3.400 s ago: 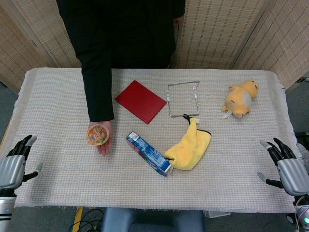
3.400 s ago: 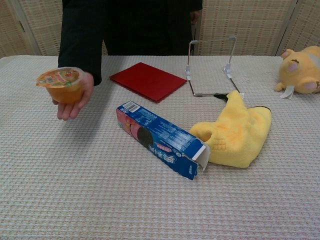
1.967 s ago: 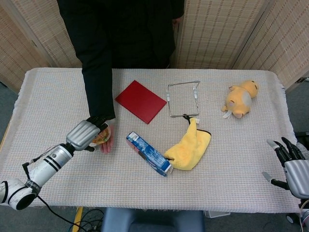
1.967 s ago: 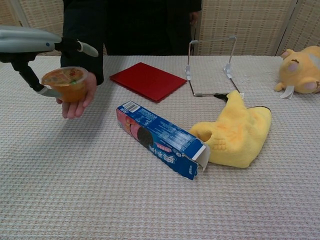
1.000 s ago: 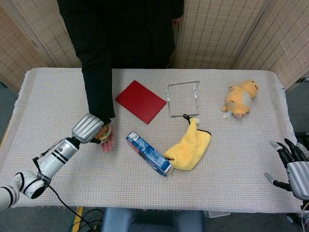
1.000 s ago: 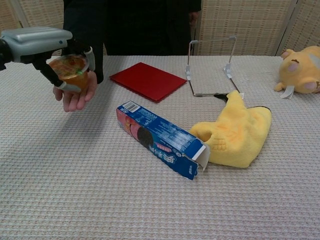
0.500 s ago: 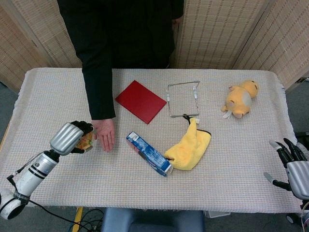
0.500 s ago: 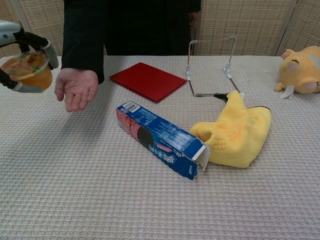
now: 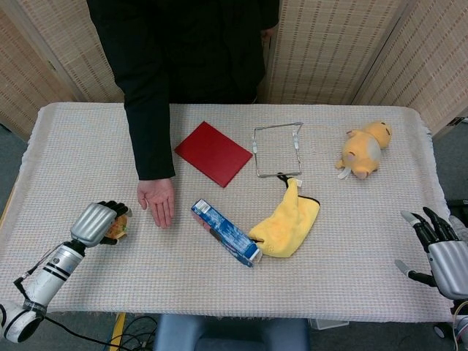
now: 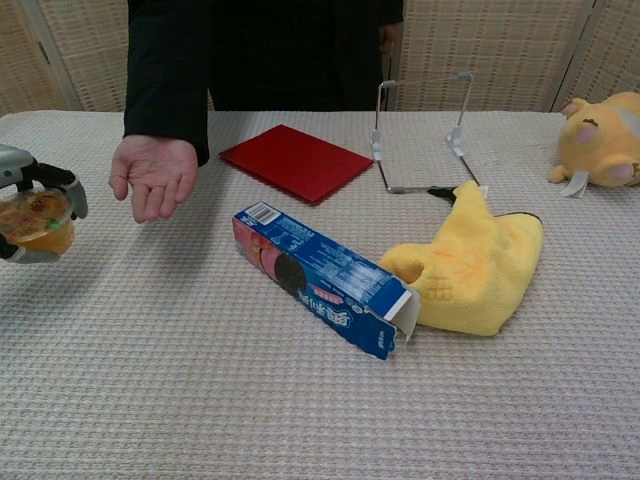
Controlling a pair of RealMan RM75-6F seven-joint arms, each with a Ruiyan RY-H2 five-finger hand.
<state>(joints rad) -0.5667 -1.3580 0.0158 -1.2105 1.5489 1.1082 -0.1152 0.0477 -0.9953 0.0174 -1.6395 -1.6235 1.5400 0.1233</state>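
My left hand (image 9: 96, 223) (image 10: 22, 200) grips an orange jelly cup (image 9: 115, 226) (image 10: 38, 222) at the table's front left, above the cloth. A person's open palm (image 9: 157, 201) (image 10: 152, 175) lies just right of it, empty. My right hand (image 9: 442, 252) hangs open over the table's front right corner, holding nothing; the chest view does not show it.
A blue biscuit box (image 9: 225, 232) (image 10: 325, 279) lies mid-table beside a yellow cloth (image 9: 287, 220) (image 10: 470, 268). Behind them are a red book (image 9: 213, 153) (image 10: 295, 160), a wire stand (image 9: 277, 148) (image 10: 420, 130) and a yellow plush toy (image 9: 364, 149) (image 10: 600, 140). The person (image 9: 183, 51) stands at the far edge.
My left hand reached the person's palm, took the jelly cup off it and drew it back left and toward me. The palm now lies empty. My right hand barely moved.
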